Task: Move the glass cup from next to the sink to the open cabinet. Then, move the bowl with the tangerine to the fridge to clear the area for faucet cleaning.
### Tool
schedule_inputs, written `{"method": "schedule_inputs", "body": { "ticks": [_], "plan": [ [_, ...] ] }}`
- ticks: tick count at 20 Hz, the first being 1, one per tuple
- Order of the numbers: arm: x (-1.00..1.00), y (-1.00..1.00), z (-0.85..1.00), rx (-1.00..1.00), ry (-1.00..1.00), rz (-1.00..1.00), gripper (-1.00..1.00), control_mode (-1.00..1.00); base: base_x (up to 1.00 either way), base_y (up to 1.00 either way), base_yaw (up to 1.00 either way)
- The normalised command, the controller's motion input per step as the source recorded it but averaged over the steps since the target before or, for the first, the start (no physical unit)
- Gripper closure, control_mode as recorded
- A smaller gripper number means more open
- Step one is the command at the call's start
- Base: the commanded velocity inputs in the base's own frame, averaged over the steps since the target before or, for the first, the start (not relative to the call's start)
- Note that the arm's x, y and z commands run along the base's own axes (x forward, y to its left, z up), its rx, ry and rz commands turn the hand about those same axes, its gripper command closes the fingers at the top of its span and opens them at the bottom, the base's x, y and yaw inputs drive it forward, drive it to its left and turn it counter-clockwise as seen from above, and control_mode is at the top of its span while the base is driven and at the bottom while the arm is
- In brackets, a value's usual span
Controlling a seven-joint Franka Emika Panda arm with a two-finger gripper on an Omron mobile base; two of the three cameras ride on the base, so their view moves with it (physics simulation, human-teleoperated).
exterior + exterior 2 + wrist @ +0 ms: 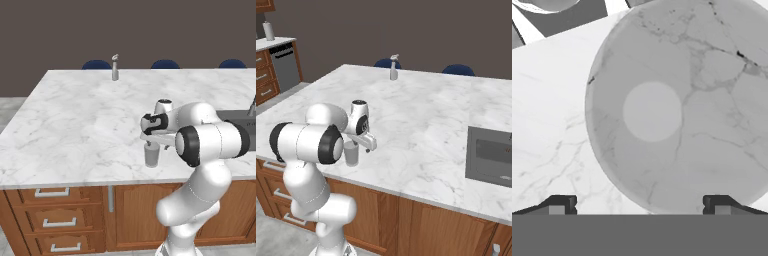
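Glass cup [152, 155] stands upright on the white marble worktop [75, 125], close to the near edge and well left of the sink [490, 157]. The hand [640, 205] sits above and to the right of it, pointing straight down. In the hand view the cup's round mouth and base are seen end-on, so the cup's long axis runs in line with the hand's approach; the circle lies somewhat off centre between the two fingertips [558, 206], shifted towards one side.

Hand state: jaws spread fully wide, nothing held; the cup's rim nearly spans the gap between them.

Judgement: first step, the grasp of the cup, is not yet made. The coming move is a straight descent over the cup, with a small sideways correction likely needed first so both jaws clear the rim.

A slim pump dispenser [115, 67] stands at the far edge, well apart.
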Motion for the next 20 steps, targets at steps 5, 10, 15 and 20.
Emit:
{"method": "schedule_inputs", "body": {
  "ticks": [5, 10, 15, 20],
  "plan": [
    [-0.21, 0.16, -0.25, 0.0, 0.0, 0.03, -1.0, -1.0, 0.0, 0.0, 0.0],
    [-0.28, 0.15, -0.33, 0.0, 0.0, 0.03, -1.0, -1.0, 0.0, 0.0, 0.0],
    [-0.56, 0.0, 0.0, 0.0, -0.17, 0.01, -1.0, -1.0, 0.0, 0.0, 0.0],
    [0.0, 0.0, 0.01, 0.0, -0.02, 0.0, -1.0, -1.0, 0.0, 0.0, 0.0]
  ]
}}
